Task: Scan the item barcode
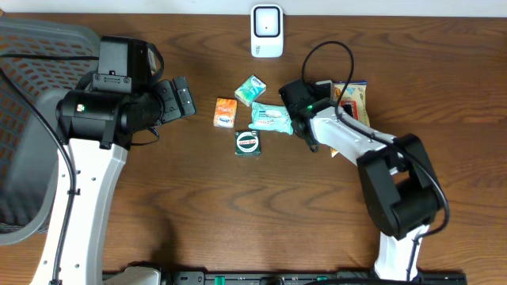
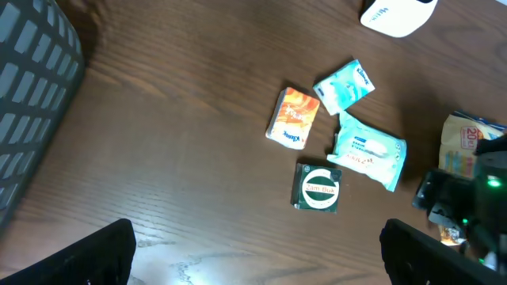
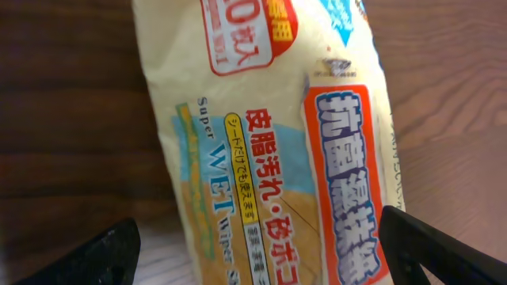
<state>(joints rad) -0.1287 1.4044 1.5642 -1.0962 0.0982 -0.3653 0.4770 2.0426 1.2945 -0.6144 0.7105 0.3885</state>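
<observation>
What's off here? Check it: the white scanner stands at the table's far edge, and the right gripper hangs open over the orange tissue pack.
The pack is wrong. The right gripper hangs open over the yellow wet-wipes pack, not the orange tissue pack, which lies apart; the right wrist view shows this. The white scanner does stand at the far edge of the table.

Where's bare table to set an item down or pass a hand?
Free: table between the green square pack and the near edge; also right of the yellow wipes pack. Crowded: orange packet through teal wipes pack to the right gripper.
</observation>
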